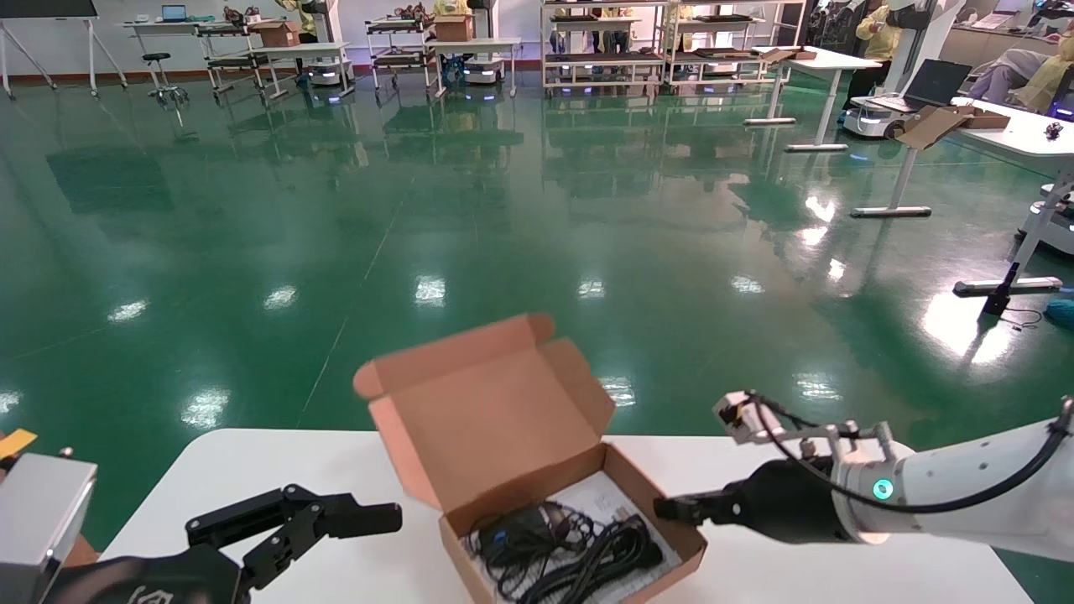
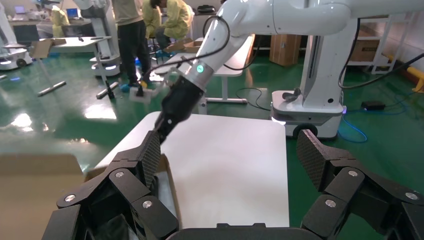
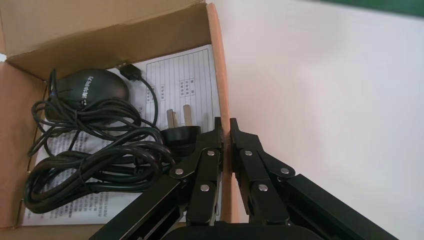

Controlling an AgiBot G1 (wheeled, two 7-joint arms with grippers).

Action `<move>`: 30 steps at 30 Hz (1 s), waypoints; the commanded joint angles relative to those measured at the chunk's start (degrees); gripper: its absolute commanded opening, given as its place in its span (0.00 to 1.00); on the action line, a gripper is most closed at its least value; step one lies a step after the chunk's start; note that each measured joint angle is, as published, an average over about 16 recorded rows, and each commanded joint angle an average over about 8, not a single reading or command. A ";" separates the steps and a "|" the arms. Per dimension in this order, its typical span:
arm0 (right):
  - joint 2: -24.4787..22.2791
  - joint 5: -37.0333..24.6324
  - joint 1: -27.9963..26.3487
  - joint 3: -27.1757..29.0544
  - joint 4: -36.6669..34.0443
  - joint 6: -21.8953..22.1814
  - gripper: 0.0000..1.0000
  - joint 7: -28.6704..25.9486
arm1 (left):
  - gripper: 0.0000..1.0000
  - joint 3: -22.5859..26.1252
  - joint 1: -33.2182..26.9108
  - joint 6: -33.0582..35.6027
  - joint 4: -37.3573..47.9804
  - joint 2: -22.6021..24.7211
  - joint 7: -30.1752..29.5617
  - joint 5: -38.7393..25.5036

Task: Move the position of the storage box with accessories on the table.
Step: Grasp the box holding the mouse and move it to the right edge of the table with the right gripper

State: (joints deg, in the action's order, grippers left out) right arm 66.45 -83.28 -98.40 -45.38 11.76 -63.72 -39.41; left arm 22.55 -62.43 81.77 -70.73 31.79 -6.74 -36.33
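Observation:
The brown cardboard storage box (image 1: 503,436) is held just above the white table (image 1: 277,470) with its flap lid raised. Inside lie coiled black cables (image 1: 579,549), a black mouse (image 3: 92,87) and a white paper sheet (image 3: 185,80). My right gripper (image 1: 667,508) is shut on the box's right side wall (image 3: 220,100), one finger inside and one outside. My left gripper (image 1: 369,516) is open and empty, just left of the box; in the left wrist view (image 2: 227,160) the box edge (image 2: 167,180) lies beside one finger.
The table's far edge runs just behind the box, with green floor (image 1: 419,210) beyond. Bare table top lies to the right of the box (image 1: 839,579) and to its left. Distant desks, shelves and people stand far off.

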 commanded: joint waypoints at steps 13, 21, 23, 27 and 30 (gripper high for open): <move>-6.57 0.41 -6.37 0.90 0.27 -1.74 0.00 -0.45 | 1.00 0.00 0.00 0.00 0.00 0.00 0.00 0.00; -10.65 -0.38 -9.71 0.72 -0.78 -2.75 0.00 0.76 | 1.00 0.00 0.00 0.00 0.00 0.00 0.00 0.00; -11.63 -0.53 -10.40 0.73 -1.24 -2.73 0.00 1.26 | 1.00 0.00 0.00 0.00 0.00 0.00 0.00 0.00; -13.46 -0.79 -11.60 0.75 -2.41 -2.27 0.00 2.45 | 1.00 0.00 0.00 0.00 0.00 0.00 0.00 0.00; -14.67 -0.99 -12.39 0.76 -3.44 -1.57 0.00 3.47 | 1.00 0.00 0.00 0.00 0.00 0.00 0.00 0.00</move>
State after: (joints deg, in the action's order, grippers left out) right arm 51.86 -84.29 -110.75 -44.63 8.23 -65.06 -35.93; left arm 22.56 -62.43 81.77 -70.73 31.79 -6.74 -36.33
